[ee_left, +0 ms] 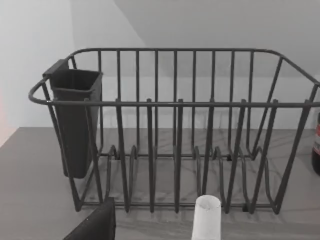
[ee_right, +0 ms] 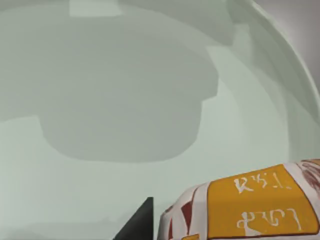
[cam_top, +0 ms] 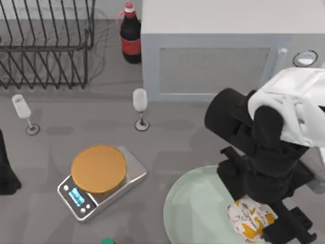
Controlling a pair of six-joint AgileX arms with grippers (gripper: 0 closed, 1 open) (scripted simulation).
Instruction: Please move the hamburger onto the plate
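The hamburger (cam_top: 249, 221), a small cream-white bundle with orange-yellow blotches, is over the right part of the pale mint-green plate (cam_top: 193, 203) at the table's front right. My right gripper (cam_top: 256, 211) reaches down from above and is shut on it, the black arm hiding most of the grip. In the right wrist view the hamburger (ee_right: 260, 205) sits close against a dark fingertip (ee_right: 137, 225), with the plate (ee_right: 125, 100) spread just below. My left arm (cam_top: 6, 173) is parked at the far left edge.
A silver scale (cam_top: 81, 198) carrying an orange disc (cam_top: 99, 169) stands left of the plate. Two wine glasses (cam_top: 140, 101) (cam_top: 20, 108), a cola bottle (cam_top: 130, 35), a wire dish rack (cam_top: 48, 46) (ee_left: 175, 125) and a white cabinet (cam_top: 218, 51) line the back.
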